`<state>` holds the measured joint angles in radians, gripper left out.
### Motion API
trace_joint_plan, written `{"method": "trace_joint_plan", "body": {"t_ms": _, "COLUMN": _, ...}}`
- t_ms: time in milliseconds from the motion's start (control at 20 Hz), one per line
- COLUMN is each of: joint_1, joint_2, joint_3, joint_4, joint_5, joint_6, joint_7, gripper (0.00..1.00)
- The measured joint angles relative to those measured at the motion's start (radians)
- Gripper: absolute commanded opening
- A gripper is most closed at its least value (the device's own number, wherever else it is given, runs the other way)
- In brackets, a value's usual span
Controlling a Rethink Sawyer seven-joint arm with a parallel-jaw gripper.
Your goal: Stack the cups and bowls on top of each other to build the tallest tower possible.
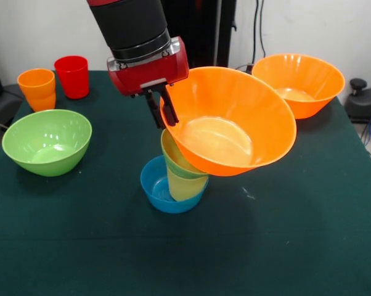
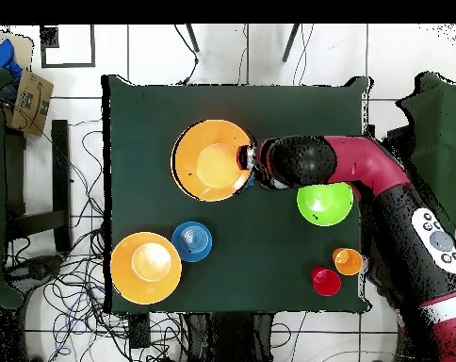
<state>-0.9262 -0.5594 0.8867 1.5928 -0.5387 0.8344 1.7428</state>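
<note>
I'm gripping the large orange bowl point(image 1: 232, 120) by its rim in my jaws point(image 1: 163, 117), tilted over the green cup point(image 1: 173, 157); next I'm judging it needs levelling before release.

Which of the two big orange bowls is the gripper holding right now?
The tilted orange bowl atop the tower at mid-table; the gripper pinches its rim. The other orange bowl sits upright and untouched near the table's corner.
</note>
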Motion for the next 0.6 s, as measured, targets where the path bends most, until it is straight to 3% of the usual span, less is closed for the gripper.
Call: {"method": "trace_joint_plan", "body": {"t_ms": 600, "joint_1": 0.004, "joint_2": 0.0, "joint_3": 0.0, "joint_4": -0.02, "joint_5": -0.006, "joint_6": 0.045, "joint_7": 0.0, "gripper": 0.0}}
